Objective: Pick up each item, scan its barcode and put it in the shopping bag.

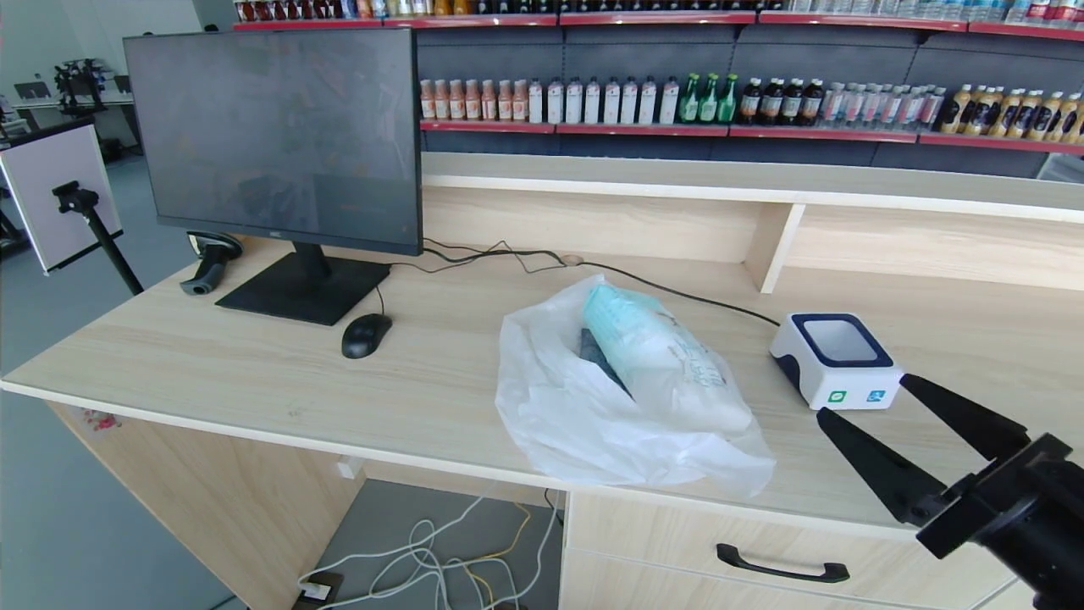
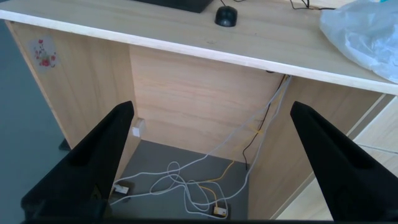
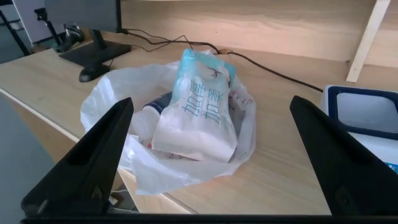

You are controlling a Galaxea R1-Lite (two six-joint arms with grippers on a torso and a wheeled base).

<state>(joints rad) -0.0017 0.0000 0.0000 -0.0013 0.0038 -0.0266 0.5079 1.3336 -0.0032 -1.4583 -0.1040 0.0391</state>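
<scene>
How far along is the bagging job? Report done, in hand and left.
Done: a pale blue packet and a dark item lie inside the white shopping bag on the counter. In hand: nothing; the right gripper hangs open beside the scanner, the left gripper open before the counter's front edge. Left: likely nothing; otherwise the counter carries a monitor, a mouse and that scanner.

Desk (image 1: pixel 254 373): pale wood grain. Bag (image 1: pixel 593 424): white, translucent. Pack (image 1: pixel 652 347) in it: pale teal at one end, white at the other, teal lettering. Item (image 1: pixel 597 352) beside the pack: dark blue-grey. Scanner (image 1: pixel 834 360): white body, navy rim, one green and one blue mark on the front. Monitor (image 1: pixel 279 135), mouse (image 1: pixel 366 335), handle (image 1: pixel 781 566), right claw (image 1: pixel 863 396), left claw (image 2: pixel 211 106): black. Shelves (image 1: pixel 644 129): dark grey, red edging.
</scene>
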